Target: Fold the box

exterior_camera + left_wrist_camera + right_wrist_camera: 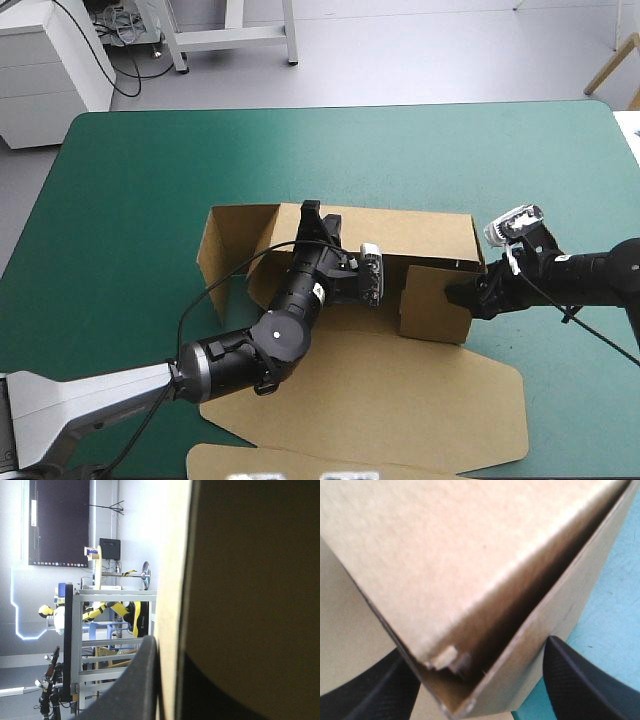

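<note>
The brown box (400, 235) sits about the middle of the teal-green counter (150, 170), half made up. Its back wall (420, 232) stands along the 12 o'clock side, and a side wall (213, 255) is raised at the 9 o'clock end. The lid (400, 400) lies flat toward 6 o'clock. The left gripper (312, 215) reaches over from 7 o'clock and is clenched on the top edge of the back wall; in its own view (170, 647) the board is pinched between the black fingers (135, 685). At the 3 o'clock end, the right gripper (462, 295) has its fingers spread, straddling the raised end wall (435, 300), with the box corner between them (476, 647).
</note>
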You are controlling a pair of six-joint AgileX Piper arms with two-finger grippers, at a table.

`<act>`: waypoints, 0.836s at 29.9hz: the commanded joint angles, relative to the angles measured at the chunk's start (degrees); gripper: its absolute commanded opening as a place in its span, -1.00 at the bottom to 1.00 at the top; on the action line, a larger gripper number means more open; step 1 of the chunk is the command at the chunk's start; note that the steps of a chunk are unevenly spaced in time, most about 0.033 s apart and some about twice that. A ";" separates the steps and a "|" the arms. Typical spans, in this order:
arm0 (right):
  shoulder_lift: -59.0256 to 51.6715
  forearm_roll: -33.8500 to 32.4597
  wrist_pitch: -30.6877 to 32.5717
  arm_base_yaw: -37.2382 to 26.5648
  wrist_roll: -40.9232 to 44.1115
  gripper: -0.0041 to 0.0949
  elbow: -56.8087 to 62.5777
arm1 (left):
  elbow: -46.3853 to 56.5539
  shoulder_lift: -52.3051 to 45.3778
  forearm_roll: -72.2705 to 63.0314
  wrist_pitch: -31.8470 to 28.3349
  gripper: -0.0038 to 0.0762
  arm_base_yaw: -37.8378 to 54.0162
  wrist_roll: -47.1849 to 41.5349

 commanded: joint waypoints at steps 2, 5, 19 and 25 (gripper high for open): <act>-1.10 4.57 0.36 -0.14 -0.60 0.34 -1.29 | -1.08 -1.90 0.96 -2.26 -0.93 -0.76 -0.92; -1.10 2.18 1.04 -0.14 -0.15 0.34 -1.29 | -1.08 -1.90 0.73 -2.26 -0.93 -0.76 -0.92; -1.10 10.63 -9.82 -0.14 -1.79 0.24 12.24 | -1.08 -1.90 0.73 -2.26 -0.93 -0.76 -0.92; -1.10 20.19 -10.68 -0.14 -12.93 -0.23 13.46 | -1.08 -1.90 0.73 -2.26 -0.93 -0.76 -0.92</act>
